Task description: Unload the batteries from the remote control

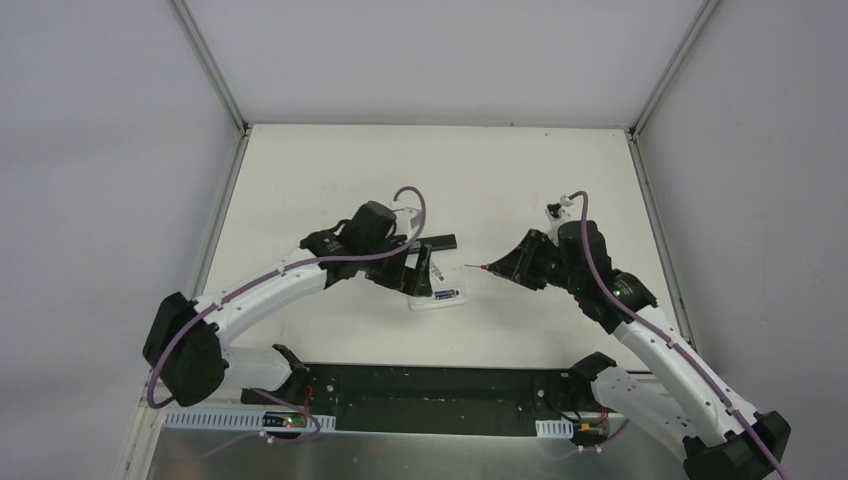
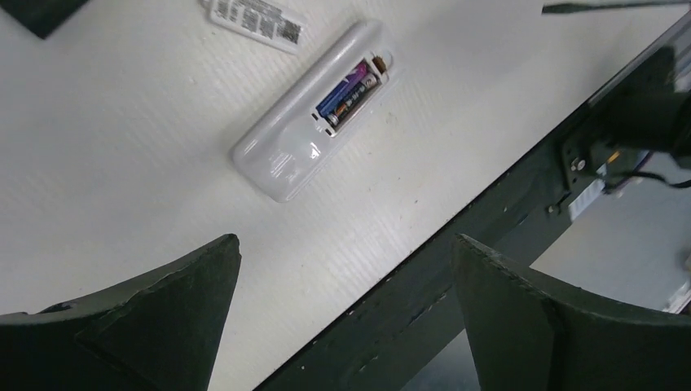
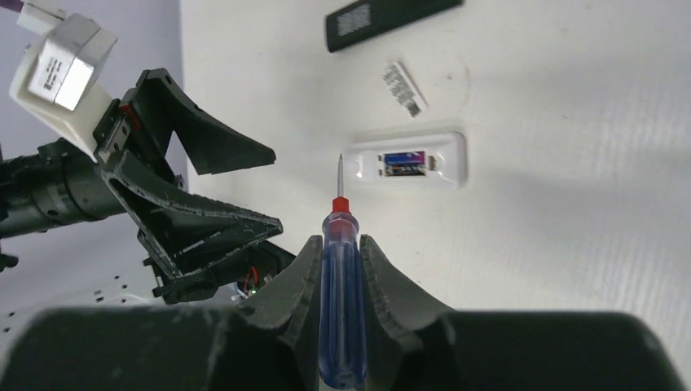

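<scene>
The batteries (image 2: 352, 96) sit in the open bay of the white remote (image 2: 285, 151). They look like two small cells side by side, one blue-purple and one dark with an orange end. The remote lies face down near the middle of the bench (image 1: 330, 180), a little toward the arms. The first step looks done, as the bay is uncovered and a small white cover (image 2: 253, 20) lies loose on the bench. In the right wrist view it is at about 12 o'clock from the remote. I judge the real work not yet begun, since neither cell is lifted and none lies out on the bench. A black remote (image 3: 391, 20) lies farther off along the same 12 o'clock line. The left gripper (image 2: 346, 244) hangs above the bench with its fingers spread wide and nothing between them. In the top view it is at about 11 o'clock from the white remote. The right gripper (image 3: 338, 244) is clamped on a blue-handled screwdriver (image 3: 336, 285) with a red collar. The thin tip points at the end of the remote and stops short of touching it. As for writing, the loose cover carries a printed label with dark blocks like a code. The dark cell has pale lettering along it, and the black remote shows a pale printed patch. All of it is too small for me to read.
</scene>
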Controlling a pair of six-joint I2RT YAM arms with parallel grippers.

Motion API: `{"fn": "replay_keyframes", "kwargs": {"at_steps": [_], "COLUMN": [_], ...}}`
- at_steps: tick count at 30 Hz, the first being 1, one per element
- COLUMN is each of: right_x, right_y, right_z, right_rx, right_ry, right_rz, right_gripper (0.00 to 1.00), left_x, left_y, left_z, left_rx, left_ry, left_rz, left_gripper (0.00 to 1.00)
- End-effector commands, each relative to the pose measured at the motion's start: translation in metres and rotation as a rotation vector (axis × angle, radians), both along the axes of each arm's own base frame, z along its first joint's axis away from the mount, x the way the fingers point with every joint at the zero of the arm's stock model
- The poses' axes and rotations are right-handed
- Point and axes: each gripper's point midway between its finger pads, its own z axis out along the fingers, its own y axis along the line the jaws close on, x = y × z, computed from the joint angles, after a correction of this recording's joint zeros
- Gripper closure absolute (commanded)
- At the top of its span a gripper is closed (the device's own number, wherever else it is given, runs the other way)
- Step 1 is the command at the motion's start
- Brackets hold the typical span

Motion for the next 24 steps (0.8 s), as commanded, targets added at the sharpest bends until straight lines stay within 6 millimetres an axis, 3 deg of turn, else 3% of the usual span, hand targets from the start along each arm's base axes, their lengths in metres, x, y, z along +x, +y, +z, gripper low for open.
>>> {"fn": "replay_keyframes", "kwargs": {"at_steps": [1,6,14,21,24], "right_x": [-0.012,-0.016,-0.016,-0.013,-0.013], "right_y": [-0.025,-0.025,-0.02,-0.019,-0.016], "right_z": [-0.027,-0.041,-0.046,-0.048,-0.05], "right_rx": [-0.151,-0.122,-0.089,-0.082,-0.077], "right_ry": [0.142,0.193,0.214,0.213,0.228], "right_rz": [-0.077,-0.114,-0.119,-0.126,-0.116], "right_gripper": [1.0,1.0,1.0,1.0,1.0], "left_x": [-0.006,-0.005,0.01,0.007,-0.001], "left_y": [-0.011,-0.026,-0.037,-0.032,-0.032], "left_z": [-0.021,-0.037,-0.07,-0.108,-0.115], "left_rx": [0.114,0.14,0.265,0.362,0.364], "left_ry": [-0.016,0.015,-0.012,0.045,0.078], "left_rz": [-0.168,-0.26,-0.363,-0.406,-0.406], "left_gripper": [0.01,0.01,0.01,0.03,0.07]}}
